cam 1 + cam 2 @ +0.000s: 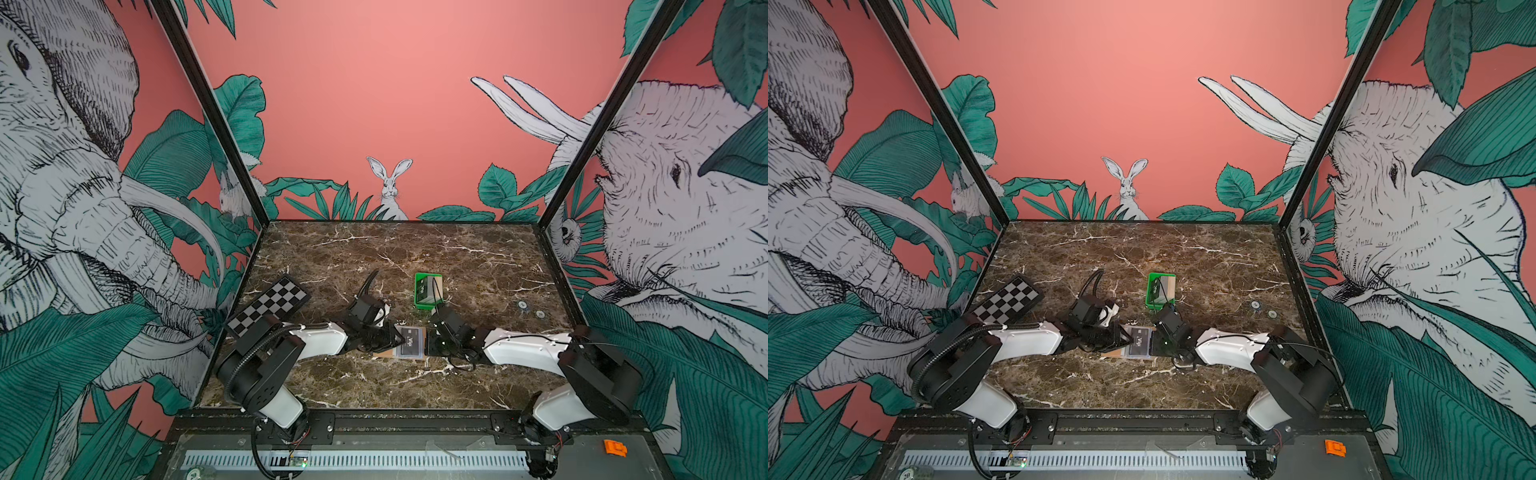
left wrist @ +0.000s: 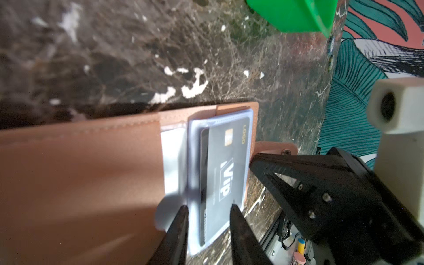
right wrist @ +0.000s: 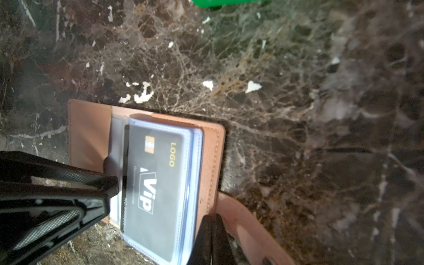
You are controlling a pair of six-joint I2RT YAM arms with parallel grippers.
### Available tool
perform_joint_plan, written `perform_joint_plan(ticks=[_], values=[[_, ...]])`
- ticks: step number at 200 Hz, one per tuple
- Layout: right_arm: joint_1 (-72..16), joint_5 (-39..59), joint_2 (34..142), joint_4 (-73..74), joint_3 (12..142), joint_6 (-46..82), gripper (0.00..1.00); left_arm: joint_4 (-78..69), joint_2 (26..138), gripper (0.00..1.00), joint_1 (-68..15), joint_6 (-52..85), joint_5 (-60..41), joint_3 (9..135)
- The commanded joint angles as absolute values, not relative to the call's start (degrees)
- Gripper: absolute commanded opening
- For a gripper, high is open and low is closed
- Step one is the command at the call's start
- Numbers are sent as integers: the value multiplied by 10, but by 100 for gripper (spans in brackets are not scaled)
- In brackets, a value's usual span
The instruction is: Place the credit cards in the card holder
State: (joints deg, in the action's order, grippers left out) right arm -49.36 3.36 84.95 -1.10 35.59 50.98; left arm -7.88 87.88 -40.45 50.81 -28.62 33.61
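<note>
A robot test booth: jungle-mural walls [image 1: 395, 104] around a marble tabletop [image 1: 415, 257].

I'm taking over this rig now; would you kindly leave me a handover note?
Left gripper: partly open, tips over the exposed edge of the black plastic VIP card.
Right gripper: shut, tip on the edge of the open tan leather-like card holder, by its strap.
Done: VIP card almost fully inside a clear pocket.
To do: seat it, then load the cards in the green plastic tray.

Card holder [image 2: 80, 183] tan-brown; VIP card [image 3: 156, 183] black, white lettering; tray [image 1: 417, 293] green; checkerboard [image 1: 269, 305] black-white; tabletop [image 1: 415, 249] brown marble, white veins.
</note>
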Motion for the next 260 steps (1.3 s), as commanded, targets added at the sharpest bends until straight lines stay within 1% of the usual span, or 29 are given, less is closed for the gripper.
perform_joint_plan(ticks=[1,73,95,128,151,202,260], values=[[-497,21,824,0,345,505,5,-41,847,31,-406,494,-265,327],[-497,36,811,21,336,504,7,-43,870,19,-421,492,-263,349],[-497,37,811,19,337,504,7,-47,880,14,-425,493,-261,351],[-497,38,814,19,339,502,6,-48,890,11,-427,491,-260,352],[-497,39,816,19,340,502,6,-41,895,10,-428,487,-257,353],[-497,50,814,36,336,502,11,-33,904,10,-429,484,-251,355],[-497,69,812,71,325,501,22,-27,913,10,-430,483,-247,355]])
